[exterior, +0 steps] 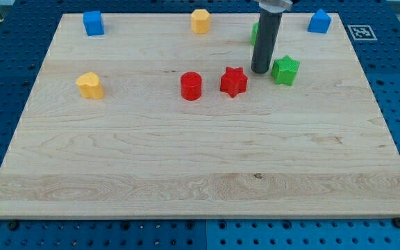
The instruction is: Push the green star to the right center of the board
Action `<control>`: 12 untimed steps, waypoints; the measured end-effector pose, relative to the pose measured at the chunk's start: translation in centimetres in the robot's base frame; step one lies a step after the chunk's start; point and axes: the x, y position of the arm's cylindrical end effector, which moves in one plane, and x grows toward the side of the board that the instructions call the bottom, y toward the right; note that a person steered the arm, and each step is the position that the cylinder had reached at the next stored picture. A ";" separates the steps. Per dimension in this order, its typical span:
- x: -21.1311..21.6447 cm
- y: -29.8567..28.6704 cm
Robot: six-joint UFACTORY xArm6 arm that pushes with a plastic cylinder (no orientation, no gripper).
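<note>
The green star lies on the wooden board at the upper right of centre. My tip rests on the board just to the left of the green star, almost touching it. The red star lies a little to the left of my tip. The rod rises from the tip to the view's top and hides most of another green block behind it.
A red cylinder lies left of the red star. A yellow block is at the left. A blue block, a yellow block and a blue block stand along the top edge.
</note>
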 end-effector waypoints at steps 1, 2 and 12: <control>0.0 2.2; 0.0 5.0; 5.0 9.8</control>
